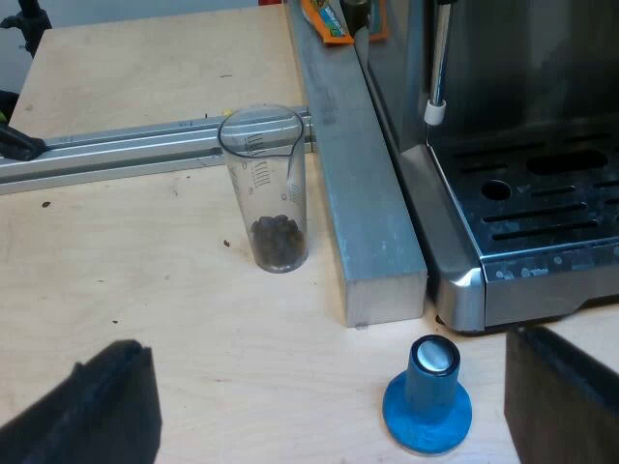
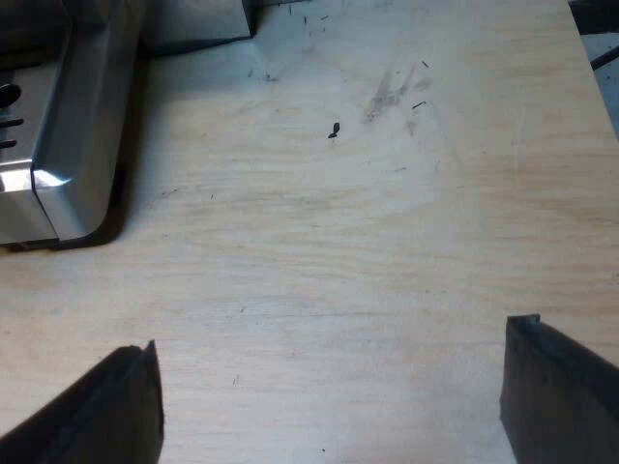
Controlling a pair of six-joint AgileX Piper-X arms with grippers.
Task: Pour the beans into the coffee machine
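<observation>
A clear measuring glass (image 1: pixel 267 188) stands upright on the wooden table with a small heap of coffee beans (image 1: pixel 278 240) at its bottom. It is beside a long metal bar (image 1: pixel 360 184) that runs along the espresso machine (image 1: pixel 522 184). A blue tamper (image 1: pixel 428 394) with a metal top stands near the machine's drip tray corner. My left gripper (image 1: pixel 334 406) is open, well short of the glass, with the tamper seen between its fingers. My right gripper (image 2: pixel 329 396) is open over bare wood, near a corner of the machine (image 2: pixel 58 126).
A metal rail (image 1: pixel 116 155) crosses the table behind the glass. The machine's steam wand (image 1: pixel 438 68) hangs over the drip tray (image 1: pixel 542 203). An orange packet (image 1: pixel 325 21) lies at the bar's far end. A loose bean (image 2: pixel 334 130) lies on the wood.
</observation>
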